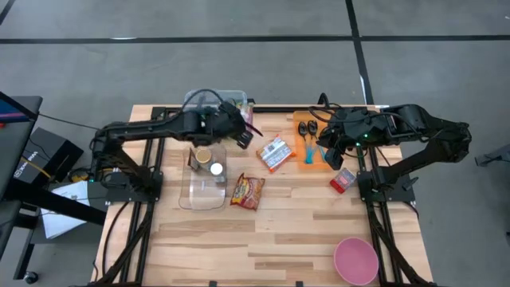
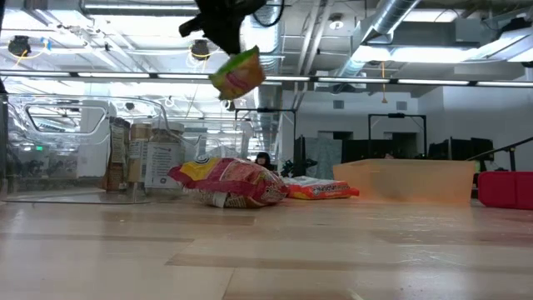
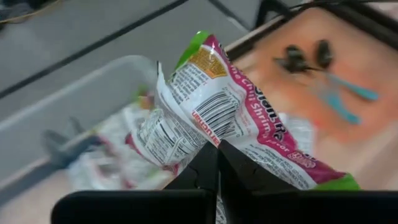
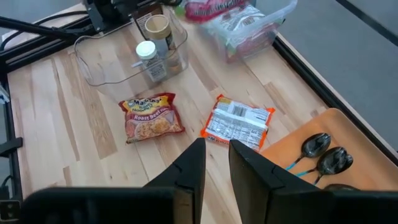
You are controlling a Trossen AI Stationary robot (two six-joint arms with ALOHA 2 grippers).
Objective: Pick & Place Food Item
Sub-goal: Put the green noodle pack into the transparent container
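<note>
My left gripper [image 1: 233, 119] is shut on a pink, green and white snack packet [image 3: 211, 93] high above the table's far left part, beside a clear bin [image 1: 199, 99] that holds more packets. In the low view the packet [image 2: 239, 73] hangs under the gripper [image 2: 221, 29]. My right gripper [image 4: 216, 163] is open and empty, over the orange tray [image 1: 309, 159] at the far right. My left gripper pinches the packet between its two fingers [image 3: 205, 168], at the packet's white printed side below the barcode [image 3: 208, 140]. In the low view the fingers come from above onto the packet's upper end [image 2: 226, 65]. The packet hangs tilted below them, lifted clear of the table.
A clear container with two jars [image 1: 205, 171] stands under the left arm. A red ramen packet [image 1: 248, 191] and an orange-white packet [image 1: 275, 153] lie mid-table. Two spoons [image 1: 307, 127] lie on the orange tray. A red box [image 1: 343, 180] and a pink bowl [image 1: 355, 260] are on the right.
</note>
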